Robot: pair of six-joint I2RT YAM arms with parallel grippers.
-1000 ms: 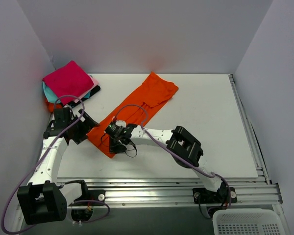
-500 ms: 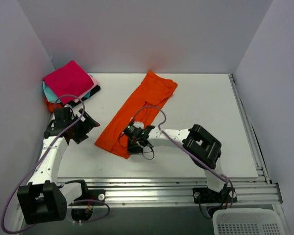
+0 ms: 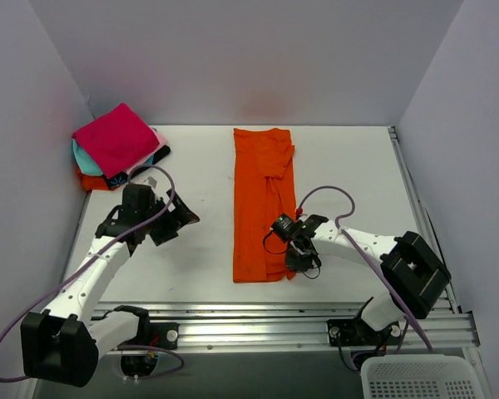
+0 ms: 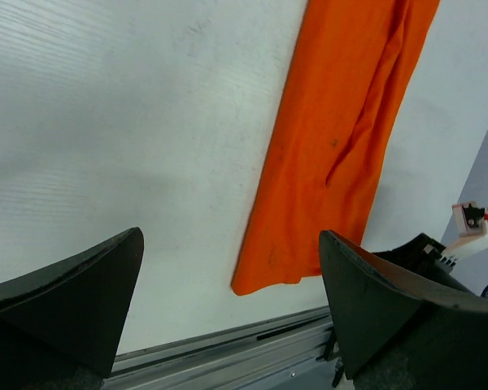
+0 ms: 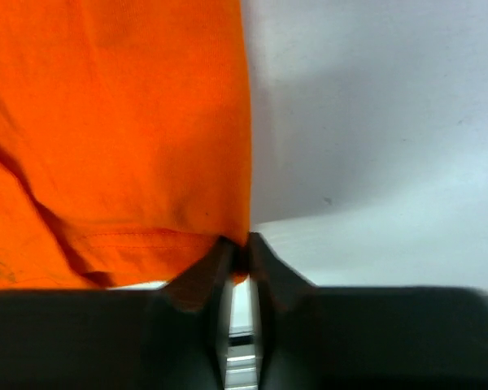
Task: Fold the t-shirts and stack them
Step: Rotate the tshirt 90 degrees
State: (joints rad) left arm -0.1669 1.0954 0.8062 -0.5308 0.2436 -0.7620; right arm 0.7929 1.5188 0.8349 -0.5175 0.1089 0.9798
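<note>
A large bright orange t-shirt [image 3: 262, 199] lies on the white table as a long strip running from the back wall toward the near edge. It also shows in the left wrist view [image 4: 350, 122] and the right wrist view [image 5: 122, 122]. My right gripper [image 3: 293, 256] is shut on the shirt's near right corner; its fingertips [image 5: 228, 253] pinch the hem. My left gripper [image 3: 173, 223] is open and empty, hovering left of the shirt. A stack of folded t-shirts with magenta on top [image 3: 115, 140] sits at the back left, with teal, pink, orange and black layers under it.
The table's aluminium front rail [image 3: 258, 320] runs along the near edge. A white plastic basket [image 3: 420, 378] stands off the table at the bottom right. Grey walls close the back and both sides.
My right gripper has dragged the shirt's near end to the right, swinging the strip from diagonal to straight. My left arm has moved right toward the shirt.
</note>
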